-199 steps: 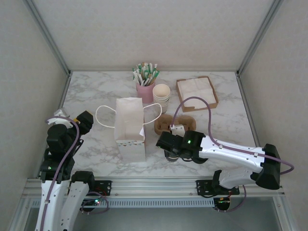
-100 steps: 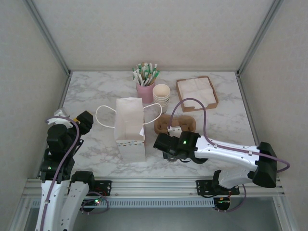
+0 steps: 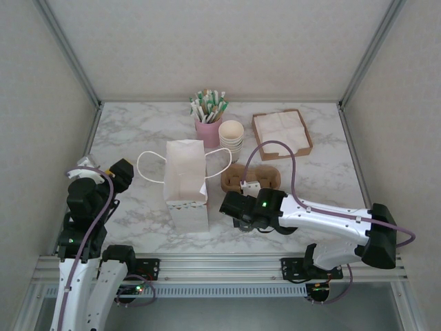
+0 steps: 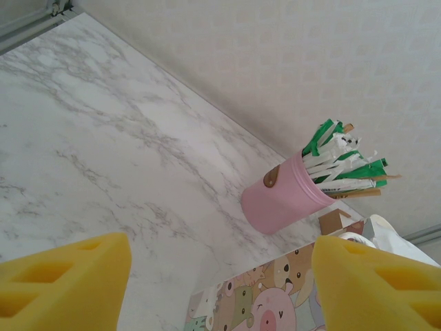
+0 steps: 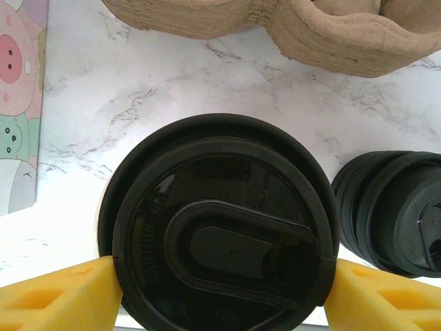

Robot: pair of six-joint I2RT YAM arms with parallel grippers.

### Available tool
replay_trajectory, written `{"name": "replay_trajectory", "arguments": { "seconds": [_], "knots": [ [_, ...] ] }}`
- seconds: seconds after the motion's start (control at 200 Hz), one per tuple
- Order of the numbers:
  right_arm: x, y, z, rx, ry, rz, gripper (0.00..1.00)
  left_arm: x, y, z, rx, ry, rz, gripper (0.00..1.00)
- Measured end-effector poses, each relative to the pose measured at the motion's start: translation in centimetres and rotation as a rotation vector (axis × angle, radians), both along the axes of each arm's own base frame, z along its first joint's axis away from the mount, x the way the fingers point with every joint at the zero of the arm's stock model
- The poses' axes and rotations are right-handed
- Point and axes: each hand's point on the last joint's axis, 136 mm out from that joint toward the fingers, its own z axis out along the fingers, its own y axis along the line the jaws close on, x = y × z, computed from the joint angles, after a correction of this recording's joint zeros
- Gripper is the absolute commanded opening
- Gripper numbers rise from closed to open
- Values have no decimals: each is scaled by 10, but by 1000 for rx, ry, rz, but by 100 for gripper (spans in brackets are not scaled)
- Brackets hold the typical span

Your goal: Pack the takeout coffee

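The table [image 3: 138, 131] was white marble with grey veins. The coffee [image 5: 217, 227] had a black lid, and the loose lids [image 5: 396, 210] were black too. The carrier [image 5: 289, 24] was brown. The bag [image 3: 185, 171] was white with pastel cartoon animals. The pot [image 4: 279, 200] was pink, its straws [image 4: 341, 155] green and white. The fingers [image 5: 52, 303] were yellow.

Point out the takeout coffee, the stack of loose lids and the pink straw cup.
takeout coffee [image 5: 220, 234]: right wrist view, middle of its black lid.
stack of loose lids [image 5: 394, 214]: right wrist view, surface of the top lid.
pink straw cup [image 4: 279, 201]: left wrist view, its side wall.
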Motion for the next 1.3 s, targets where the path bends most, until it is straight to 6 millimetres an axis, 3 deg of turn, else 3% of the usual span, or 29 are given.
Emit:
{"name": "replay_trajectory", "arguments": {
  "seconds": [1.301],
  "knots": [
    [-5,5,3,26,7,5,74,0,0,0,0,0,0,69]
  ]
}}
